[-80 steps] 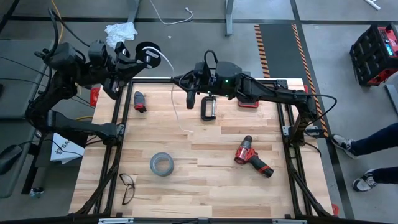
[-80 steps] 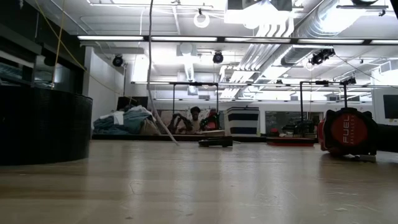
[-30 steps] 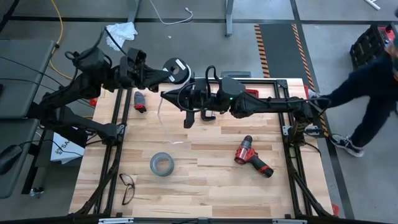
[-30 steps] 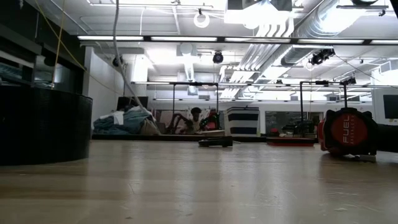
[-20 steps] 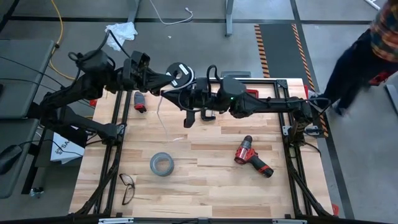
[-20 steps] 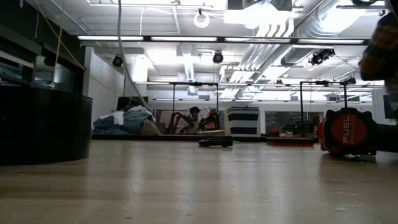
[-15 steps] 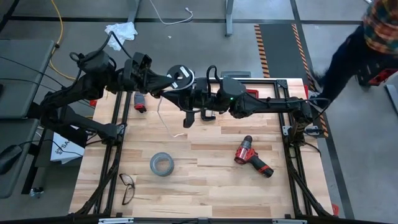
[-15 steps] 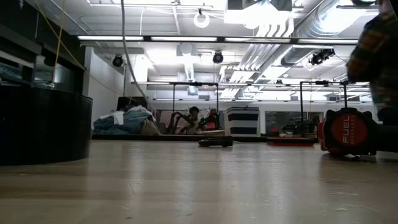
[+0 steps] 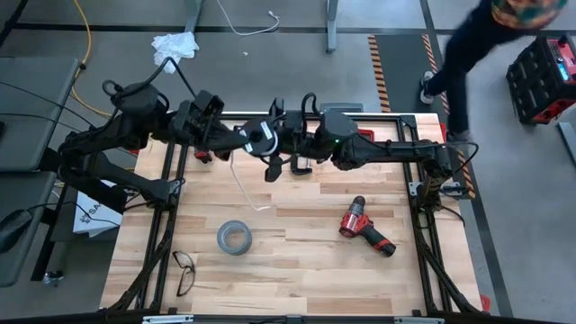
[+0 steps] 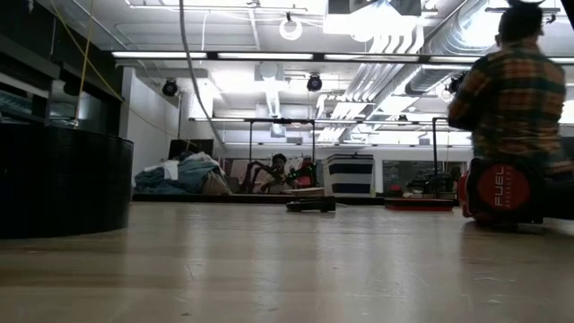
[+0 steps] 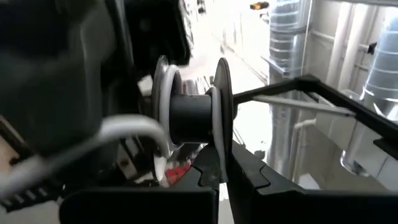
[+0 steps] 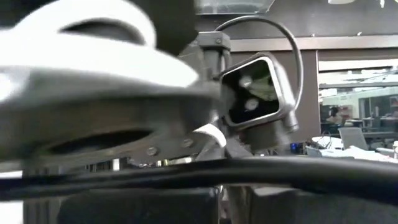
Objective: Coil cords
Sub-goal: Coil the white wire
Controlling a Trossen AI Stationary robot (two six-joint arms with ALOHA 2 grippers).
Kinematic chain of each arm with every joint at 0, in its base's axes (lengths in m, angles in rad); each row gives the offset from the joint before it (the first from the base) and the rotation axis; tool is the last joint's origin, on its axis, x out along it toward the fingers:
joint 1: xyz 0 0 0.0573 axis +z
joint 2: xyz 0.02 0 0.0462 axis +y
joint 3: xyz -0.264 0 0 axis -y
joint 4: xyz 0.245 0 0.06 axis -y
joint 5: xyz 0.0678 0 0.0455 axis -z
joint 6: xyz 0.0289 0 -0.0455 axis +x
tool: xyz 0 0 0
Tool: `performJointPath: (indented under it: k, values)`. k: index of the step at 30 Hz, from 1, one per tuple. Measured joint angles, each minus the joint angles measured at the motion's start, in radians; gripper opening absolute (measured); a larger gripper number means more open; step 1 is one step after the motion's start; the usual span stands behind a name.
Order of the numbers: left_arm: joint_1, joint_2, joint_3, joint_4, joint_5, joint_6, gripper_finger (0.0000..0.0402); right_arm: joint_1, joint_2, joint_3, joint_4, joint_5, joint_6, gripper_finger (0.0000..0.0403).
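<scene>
1. Both arms meet over the far middle of the table (image 9: pixel 297 261), up near its back edge.
2. The left gripper (image 9: pixel 241 137) reaches in from the left and pinches the small black spool (image 9: pixel 260 138) by one flange; in the left wrist view that flange sits right between the two dark fingers (image 11: pixel 249 177), which press on it.
3. The spool (image 11: pixel 189 115) is held off the table, its white label facing up in the high view, and a few turns of white cord (image 11: pixel 163 106) sit against its inner flange.
4. The right gripper (image 9: pixel 277 137) comes in from the right, just beside the spool on its other side. Its fingers are shut; its own wrist view is filled by the spool and cord at very close range.
5. The cord (image 9: pixel 241 180) drops from the spool down toward the table, its loose end hanging in the air above the wood.
6. In the low view the cord (image 10: pixel 190 63) hangs from the top of the picture as a thin white line.
7. Elsewhere on the table: a red drill (image 9: pixel 364 226) to the right, glasses (image 9: pixel 184 271) at the front left, a black clamp (image 9: pixel 301 162) under the arms.
8. A person (image 9: pixel 486 40) in a plaid shirt stands on the floor beyond the table's far right corner.
</scene>
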Motion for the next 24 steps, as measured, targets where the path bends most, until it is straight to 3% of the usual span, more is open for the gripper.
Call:
performJointPath:
  k: [13,24]
  values:
    - [-0.035,-0.091,0.002,-0.265,-0.027,0.125,0.0001,-0.064,0.0,0.0,-0.028,-0.006,-0.005,0.0]
    - [-0.034,-0.174,-0.001,-0.633,-0.229,0.32,0.0001,-0.116,-0.003,0.0,-0.086,-0.08,0.011,0.0]
